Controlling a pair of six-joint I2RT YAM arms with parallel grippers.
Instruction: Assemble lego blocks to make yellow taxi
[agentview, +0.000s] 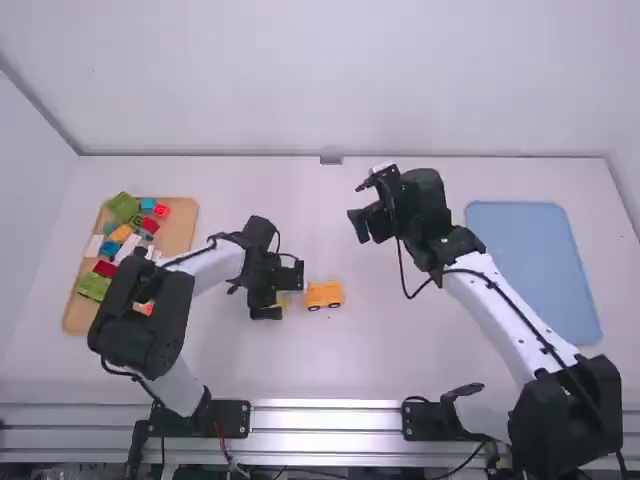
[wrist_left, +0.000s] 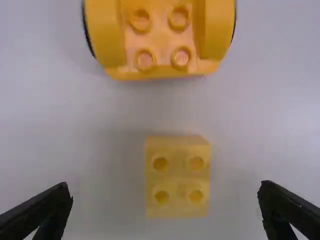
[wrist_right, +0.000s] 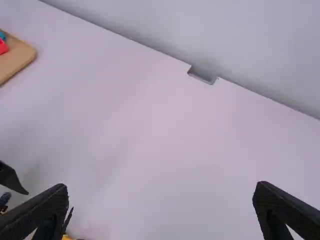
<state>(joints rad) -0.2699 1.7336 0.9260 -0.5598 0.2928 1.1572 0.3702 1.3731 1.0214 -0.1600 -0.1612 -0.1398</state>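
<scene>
Lying between both sides of the open left hand (agentview: 284, 294): a yellow block (wrist_left: 177, 177).

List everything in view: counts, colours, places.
Table: one, white, centre.
Tray: one, tan, table's left side.
Loose blocks: ten-plus, mixed colours, on the tray.
Wheeled block: one, yellow-orange, table's middle.
Small block: one, yellow, beside the wheeled block, apart.
Mat: one, blue, table's right side.
Bracket: one, grey, table's far edge.
Arms: two, white-and-black, near edge.
Left gripper: one, black, open above the small block.
Right gripper: one, black, open, right of middle.
</scene>
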